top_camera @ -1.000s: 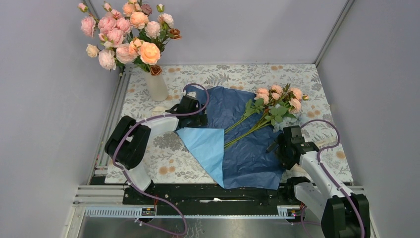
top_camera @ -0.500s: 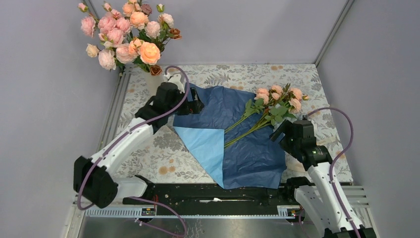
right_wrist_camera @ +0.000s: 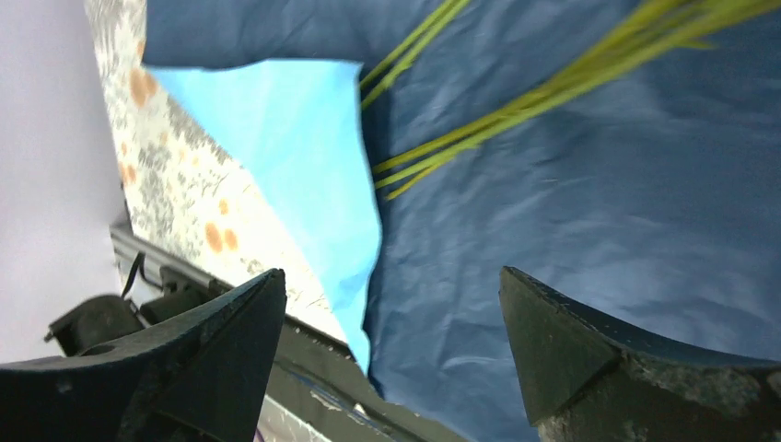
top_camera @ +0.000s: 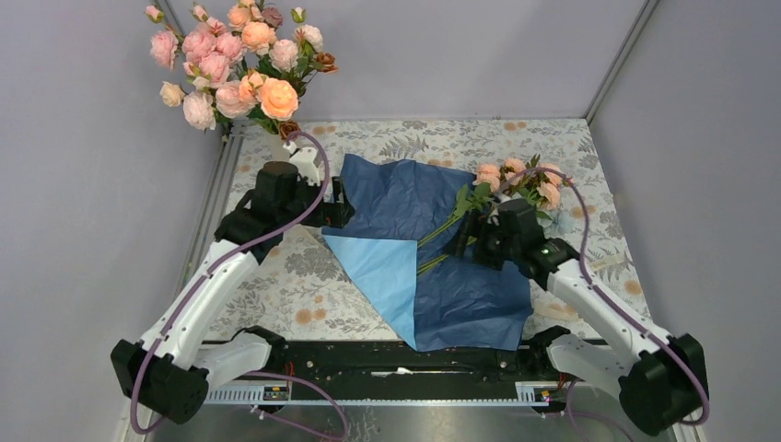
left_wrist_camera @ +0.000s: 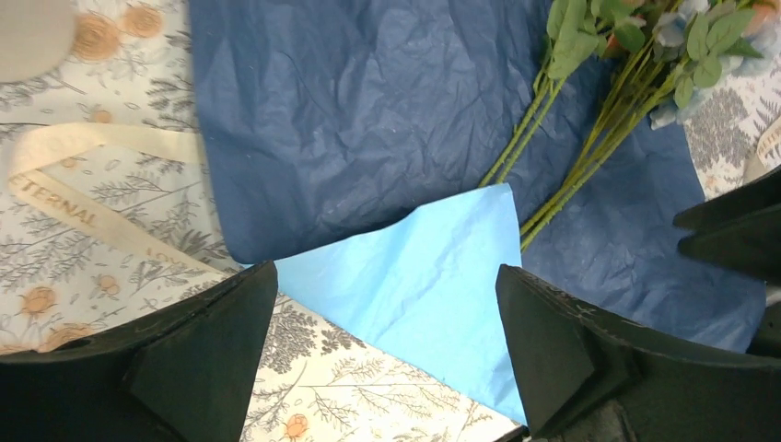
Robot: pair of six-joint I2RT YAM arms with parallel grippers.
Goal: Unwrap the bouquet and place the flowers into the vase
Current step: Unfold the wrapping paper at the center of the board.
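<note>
Paper spread flat, both pincers released.
The paper (top_camera: pixel 433 276) lies navy side up on the surface (top_camera: pixel 553 138), 1 light blue corner folded over. The flowers (top_camera: pixel 516 184) rest on its right part. The left pincer (left_wrist_camera: pixel 385 276), jaws spread, hangs over its left edge near the vase (left_wrist_camera: pixel 32 32); the right pincer (right_wrist_camera: pixel 390 274), jaws spread, hangs above the stems (right_wrist_camera: pixel 479 129).

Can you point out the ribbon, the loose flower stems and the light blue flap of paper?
ribbon (left_wrist_camera: pixel 69 204): left wrist view, on its printed stretch.
flower stems (left_wrist_camera: pixel 597 157): left wrist view, midway along the green bundle.
light blue flap (left_wrist_camera: pixel 414 267): left wrist view, middle of the flap.
</note>
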